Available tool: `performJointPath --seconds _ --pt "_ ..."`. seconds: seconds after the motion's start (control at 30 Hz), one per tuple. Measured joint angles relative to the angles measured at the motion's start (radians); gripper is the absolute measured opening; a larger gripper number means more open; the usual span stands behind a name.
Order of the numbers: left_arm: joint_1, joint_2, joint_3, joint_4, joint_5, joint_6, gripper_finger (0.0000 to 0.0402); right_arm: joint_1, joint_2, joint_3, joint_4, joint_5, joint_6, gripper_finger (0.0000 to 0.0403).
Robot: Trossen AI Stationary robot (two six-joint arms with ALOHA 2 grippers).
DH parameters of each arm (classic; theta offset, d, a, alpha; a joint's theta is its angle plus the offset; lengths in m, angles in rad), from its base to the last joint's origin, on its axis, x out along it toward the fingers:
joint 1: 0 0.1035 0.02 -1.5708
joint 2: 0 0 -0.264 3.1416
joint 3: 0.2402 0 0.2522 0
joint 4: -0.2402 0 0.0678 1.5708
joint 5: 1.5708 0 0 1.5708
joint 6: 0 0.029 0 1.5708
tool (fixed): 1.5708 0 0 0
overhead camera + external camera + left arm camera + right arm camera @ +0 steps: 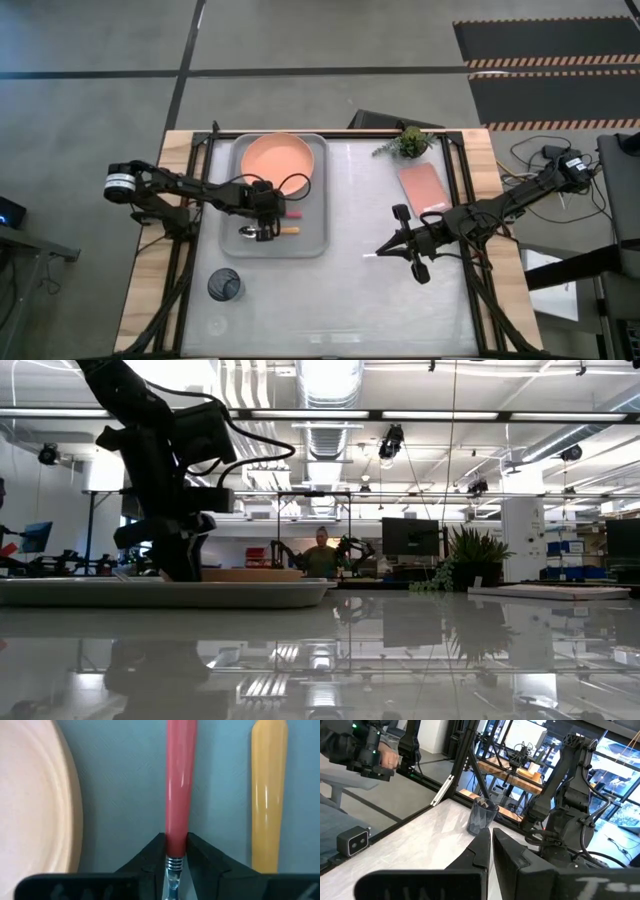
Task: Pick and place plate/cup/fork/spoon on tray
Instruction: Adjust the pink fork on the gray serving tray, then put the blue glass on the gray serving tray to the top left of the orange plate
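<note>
The light-grey tray (312, 235) lies at the table's far left, with the salmon-orange plate (280, 163) in its far half. The spoon (262, 232) with its orange-yellow handle (269, 795) lies on the tray's near part. The fork's pink-red handle (293, 213) lies just beyond it, between spoon and plate. My left gripper (266, 214) is low over the tray, shut on the fork. The dark cup (224, 285) stands on the table near the tray's near left corner. My right gripper (380, 250) is shut and empty over the table's middle. My left gripper pinches the fork between its two fingers where the pink-red handle meets the metal neck (175, 851). The fingers lie across the fork, and the handle runs straight out ahead of them, just over the tray floor. I cannot tell whether the fork rests on the tray.
A pink rectangular slab (421, 187) and a small green plant (408, 142) sit at the table's far right. The cup also shows in the right wrist view (482, 816). Bare table lies between the tray and my right arm. People show in the room beyond.
</note>
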Motion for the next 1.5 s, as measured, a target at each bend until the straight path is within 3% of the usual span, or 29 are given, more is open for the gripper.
performJointPath --seconds 0.23,0.5,0.6,0.8,0.93,1.13,1.33,1.5 --pt "-0.001 -0.008 0.003 0.005 -0.003 -0.004 0.0097 0.0 0.0 0.0 0.0 0.0 0.0 0.0009" --pt "-0.03 -0.075 0.066 -0.059 0.013 -0.04 0.0102 0.0 0.0 0.0 0.0 0.0 -0.001 0.0009" --pt "-0.053 -0.113 0.122 -0.125 0.014 -0.132 0.0102 0.0 0.0 0.0 0.0 0.0 -0.001 0.0009" --pt "-0.15 -0.173 0.239 -0.214 0.088 -0.484 0.0102 0.0 0.0 0.0 0.0 0.0 0.0 0.0009" --pt "-0.278 -0.179 0.335 -0.266 0.117 -0.687 0.0102 0.0 0.0 0.0 0.007 0.0 0.001 0.0009" --pt "-0.475 -0.113 0.507 -0.309 0.057 -0.973 0.0095 0.0 0.0 0.0 0.01 0.0 0.01 0.0009" --pt "-0.649 -0.061 0.568 -0.326 0.116 -1.408 0.0074 0.001 0.0 0.0 0.011 -0.001 0.025 0.0009" --pt "-0.799 -0.053 0.575 -0.589 0.125 -1.705 0.0054 0.001 0.0 0.0 0.012 -0.007 0.026 0.0009"
